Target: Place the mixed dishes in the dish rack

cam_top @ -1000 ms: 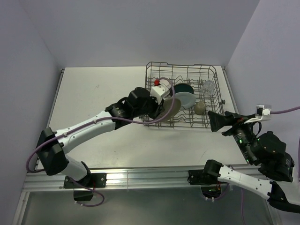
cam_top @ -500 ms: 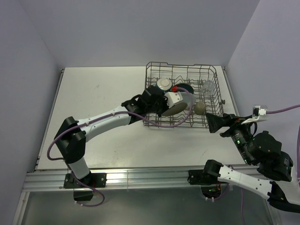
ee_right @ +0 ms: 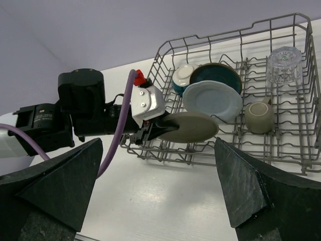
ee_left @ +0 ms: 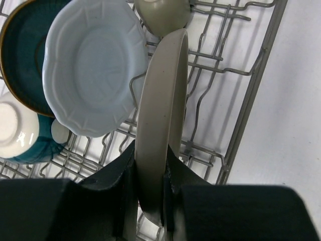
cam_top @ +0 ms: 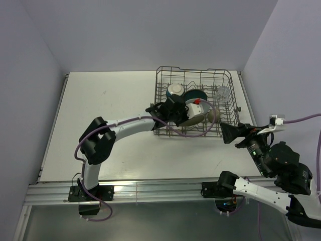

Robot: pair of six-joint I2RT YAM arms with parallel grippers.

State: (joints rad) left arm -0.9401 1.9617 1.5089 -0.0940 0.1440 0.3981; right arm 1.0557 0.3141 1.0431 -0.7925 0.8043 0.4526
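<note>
Dish rack (ee_right: 293,125): grey wire basket, placed at the far right of the white table (cam_top: 100,125).

Grey-beige plate (ee_left: 160,115): held on edge over the front rows of the rack, just in front of the pale blue plate (ee_left: 93,65). Contact with the wires cannot be told.

Left gripper (ee_left: 149,186): its fingers (ee_left: 123,170) are pinched on the near rim of the grey-beige plate, one on each face.

Pale blue plate: stood among the tines, leaned against the dark teal plate (ee_left: 20,55) behind it.

Bowl (ee_left: 17,130): upside down, cream around the base and teal towards the rim, lodged beside the dark teal plate, near the rack's left end.

Mug (ee_left: 163,15): grey-brown, laid in the rack beyond the held plate.

Clear glass (ee_right: 285,65): stood upturned in the far right corner.

Right gripper (cam_top: 231,132): held off the rack's front right corner, with fingers (ee_right: 241,186) spread wide and nothing between them.
</note>
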